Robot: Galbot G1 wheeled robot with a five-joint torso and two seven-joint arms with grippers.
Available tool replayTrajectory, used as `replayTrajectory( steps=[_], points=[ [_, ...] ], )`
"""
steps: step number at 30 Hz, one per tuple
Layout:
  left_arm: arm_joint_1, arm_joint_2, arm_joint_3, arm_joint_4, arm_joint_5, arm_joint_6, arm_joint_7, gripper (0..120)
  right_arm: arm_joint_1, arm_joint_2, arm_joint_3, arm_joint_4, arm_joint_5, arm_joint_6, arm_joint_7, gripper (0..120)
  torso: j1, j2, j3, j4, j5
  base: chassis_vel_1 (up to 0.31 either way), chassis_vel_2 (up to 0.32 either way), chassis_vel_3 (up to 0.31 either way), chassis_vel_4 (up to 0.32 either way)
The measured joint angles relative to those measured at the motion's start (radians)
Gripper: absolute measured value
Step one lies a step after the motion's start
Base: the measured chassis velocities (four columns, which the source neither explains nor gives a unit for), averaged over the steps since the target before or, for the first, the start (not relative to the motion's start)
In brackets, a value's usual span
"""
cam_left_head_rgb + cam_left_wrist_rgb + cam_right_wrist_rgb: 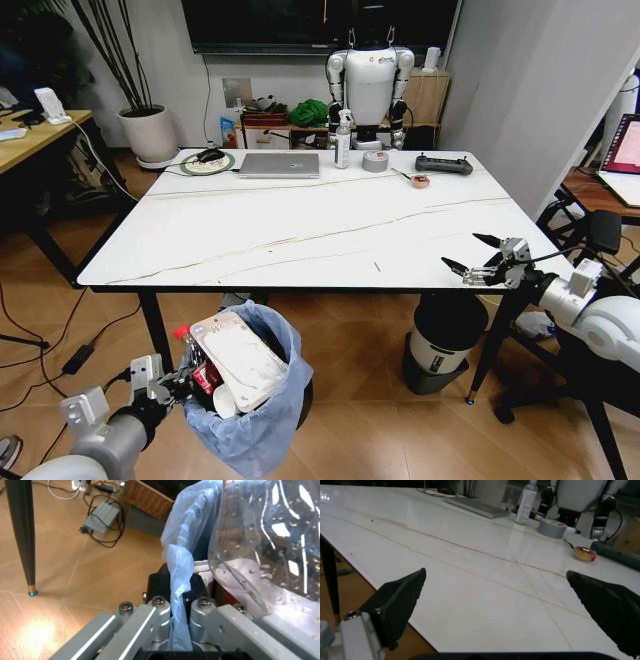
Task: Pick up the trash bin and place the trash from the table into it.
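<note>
The trash bin (262,420), dark and lined with a crinkly light-blue bag (182,562), sits low by the table's front left edge. It holds trash: a white and pink tray (240,360) (270,547), a clear bottle with a red cap and label and white scraps. My left gripper (172,385) (181,588) is shut on the bin's rim, with the bag pinched between its fingers. The white marble-look table (300,235) (445,528) carries no loose litter near the front. My right gripper (470,258) (505,603) hovers open just over the table's front right edge, holding nothing.
Along the table's far edge lie a silver laptop (279,164), a spray bottle (343,140), a grey tape roll (375,161), a black controller (443,164) and a small red and yellow object (420,181). A white-and-black cylinder (445,340) stands under the table's right side.
</note>
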Motion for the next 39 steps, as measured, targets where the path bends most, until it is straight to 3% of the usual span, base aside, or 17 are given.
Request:
replayTrajectory(
  steps=[7, 16, 18, 23, 39],
  points=[
    [0.007, -0.020, 0.002, -0.010, 0.022, 0.000, 0.002, 0, -0.021, -0.019, 0.061, -0.059, 0.063, 0.009, -0.038, 100, 0.000, 0.000, 0.000, -0.0001, -0.0002, 0.000, 0.000, 0.000, 0.000],
    [0.034, -0.051, -0.003, -0.059, 0.048, 0.000, 0.005, 0, -0.384, -0.003, 0.480, -0.068, 0.057, 0.019, -0.047, 100, 0.000, 0.000, 0.000, -0.0001, 0.0002, 0.000, 0.000, 0.000, 0.000],
    [0.034, -0.051, -0.003, -0.059, 0.048, 0.000, 0.005, 0, -0.404, 0.003, 0.499, -0.070, 0.055, 0.019, -0.047, 100, 0.000, 0.000, 0.000, -0.0002, -0.0002, 0.000, 0.000, 0.000, 0.000],
    [0.040, -0.051, -0.009, -0.066, 0.051, 0.000, 0.005, 0, -0.601, 0.093, 0.741, -0.057, 0.035, 0.004, -0.048, 100, 0.000, 0.000, 0.000, -0.0003, 0.0001, 0.000, 0.000, 0.000, 0.000],
    [0.002, -0.051, 0.003, -0.041, 0.048, 0.001, 0.007, 0, -0.768, 0.356, 1.022, 0.038, -0.048, -0.069, -0.035, 100, 0.000, 0.000, 0.000, -0.0001, 0.0001, 0.000, 0.000, 0.000, 0.000]
  ],
)
